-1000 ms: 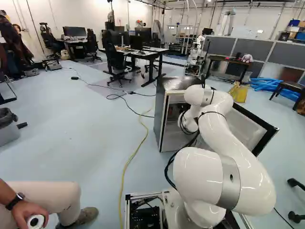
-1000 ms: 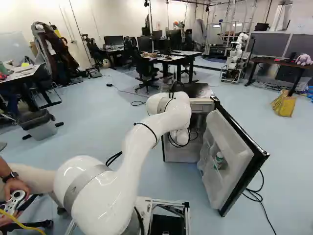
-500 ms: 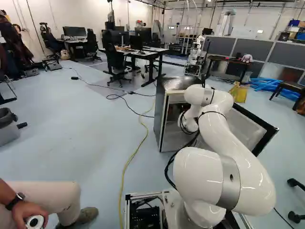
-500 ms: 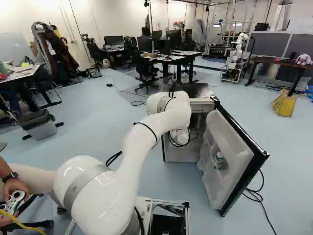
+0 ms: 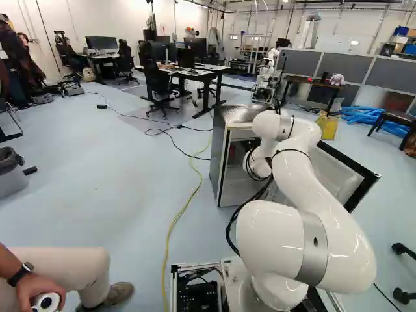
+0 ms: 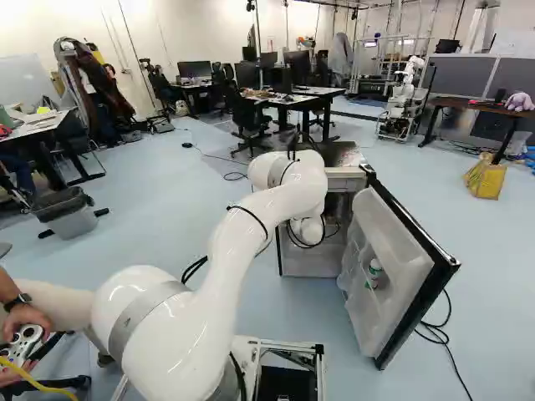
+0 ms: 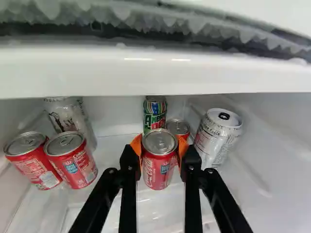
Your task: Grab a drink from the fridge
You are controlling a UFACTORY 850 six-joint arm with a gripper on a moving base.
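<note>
Red can caught between orange pads inside the fridge

The gripper (image 7: pixel 159 149) is out of sight in both base views, where the white arm (image 5: pixel 325 227) bends into the open fridge (image 5: pixel 221 159) and covers much of its mouth. The wrist view shows the fingers closed on the gripped can (image 7: pixel 159 167), one orange pad against each side of its upper part; the can stands inside the fridge, under a white ledge (image 7: pixel 155 73).

Right behind it, a green can (image 7: pixel 154 116) loses its lower part to the gripped can, and a short stretch of a small red can (image 7: pixel 178 127) peeps out beside it, its lower part blocked by a pad. A pale can (image 7: pixel 65 114) is partly hidden by the ledge and by two red cans (image 7: pixel 73 160) just in front. How wet or dry the tins are is hard to tell.

The cans are smooth metal cylinders with ringed, shiny lids; a silvery can (image 7: pixel 216 138) has a dark opening in its lid. Above the ledge, lumpy frost (image 7: pixel 141 22) hangs in blunt teeth. In the right base view, the fridge door (image 6: pixel 384 251) has a moulded white lining, with a small bottle (image 6: pixel 374 269) in its rack, the label unclear.
</note>
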